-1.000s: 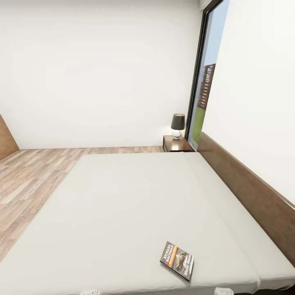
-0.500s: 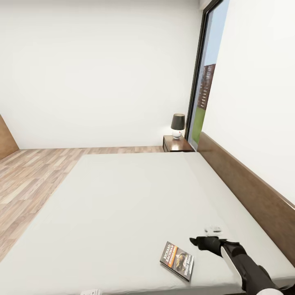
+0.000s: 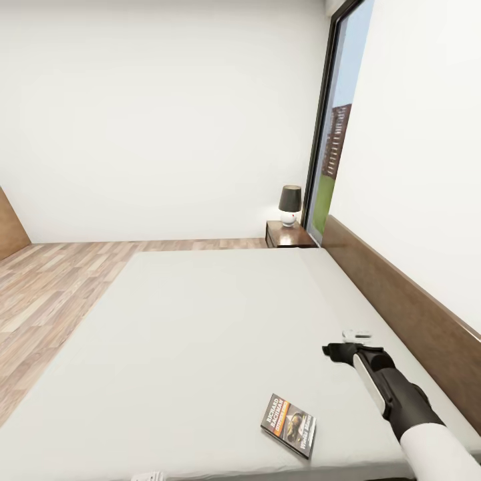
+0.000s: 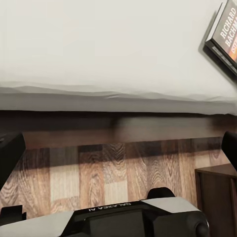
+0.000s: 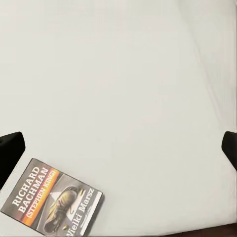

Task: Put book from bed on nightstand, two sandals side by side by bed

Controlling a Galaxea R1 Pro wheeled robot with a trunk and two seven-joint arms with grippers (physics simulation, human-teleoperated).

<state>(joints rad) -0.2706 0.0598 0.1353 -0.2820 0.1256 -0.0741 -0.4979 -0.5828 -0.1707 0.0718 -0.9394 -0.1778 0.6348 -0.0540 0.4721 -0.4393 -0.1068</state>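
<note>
One book point(image 3: 288, 425) is seen flat on the bed point(image 3: 200, 334), untouched. Right gripper point(image 3: 337, 351) is held above the mattress, fingers point(image 5: 11, 150) spread wide, empty. Left fingers point(image 4: 10, 155) are also parted wide.

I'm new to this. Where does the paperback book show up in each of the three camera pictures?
Head view: the book lies flat near the bed's near edge, low and right of centre, nearer than the right gripper.
Left wrist view: one corner of it at the upper right, past the mattress edge.
Right wrist view: at the lower left, cover up.
Shared landmark: the light-grey mattress under it.
</note>
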